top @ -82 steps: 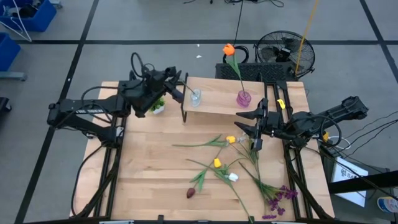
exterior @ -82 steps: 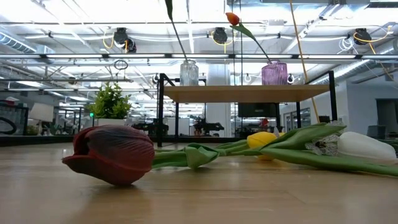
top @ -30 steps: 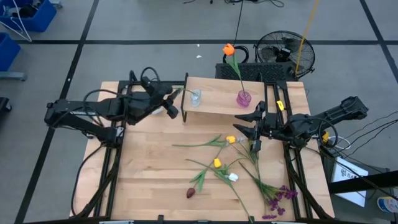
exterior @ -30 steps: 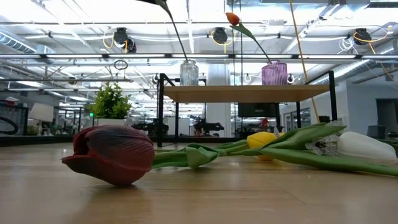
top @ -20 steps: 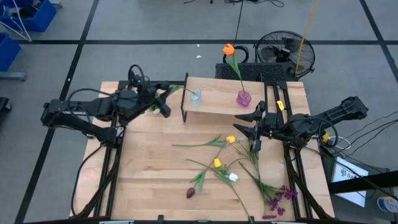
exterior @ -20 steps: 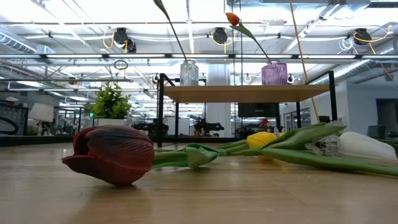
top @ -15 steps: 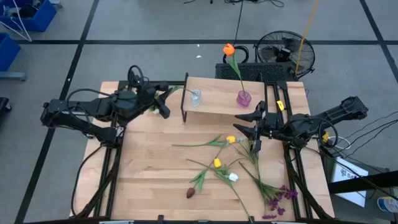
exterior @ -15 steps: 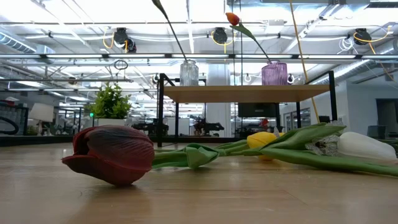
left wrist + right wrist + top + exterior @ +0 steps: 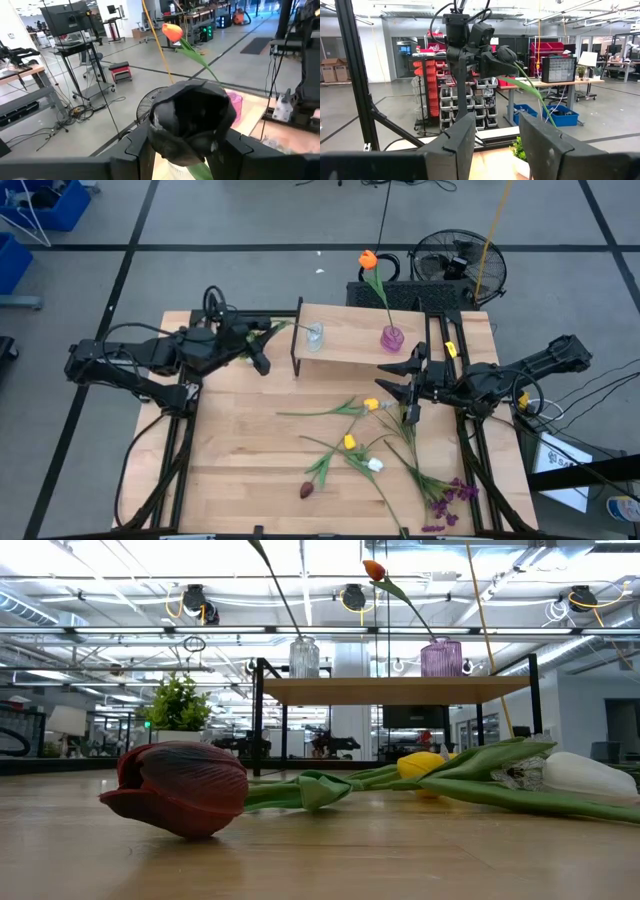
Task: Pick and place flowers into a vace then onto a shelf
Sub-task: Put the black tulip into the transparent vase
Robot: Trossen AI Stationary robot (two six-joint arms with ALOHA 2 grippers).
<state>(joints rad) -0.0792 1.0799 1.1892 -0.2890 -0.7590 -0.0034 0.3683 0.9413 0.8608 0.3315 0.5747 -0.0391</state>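
A clear vase (image 9: 315, 336) and a purple vase (image 9: 392, 338) stand on the shelf (image 9: 350, 350) at the table's far side. The purple vase holds an orange flower (image 9: 368, 259). A dark-headed flower (image 9: 505, 52) has its stem in the clear vase (image 9: 304, 657) and leans left. My left gripper (image 9: 258, 348) is open, up beside the shelf's left end, with that dark head (image 9: 192, 117) between its fingers. My right gripper (image 9: 405, 390) is open and waits right of the loose flowers (image 9: 349, 442) lying on the table. My left gripper has the dark flower head (image 9: 192, 117) between its open fingers (image 9: 137, 150), coming level from the table's left. The stem's lower end stays in the clear vase. I cannot tell whether the fingers touch the head.
Loose flowers lie on the tabletop: yellow (image 9: 371, 405), white (image 9: 375, 465), dark red (image 9: 307, 491), purple (image 9: 450, 495). A small potted plant (image 9: 178, 705) stands left of the shelf under my left arm. The shelf's black legs (image 9: 296, 360) are near my left gripper.
My left gripper has moved toward the table's near edge, away from the shelf and the clear vase. The flower's stem stays in the clear vase. My right arm has kept still.
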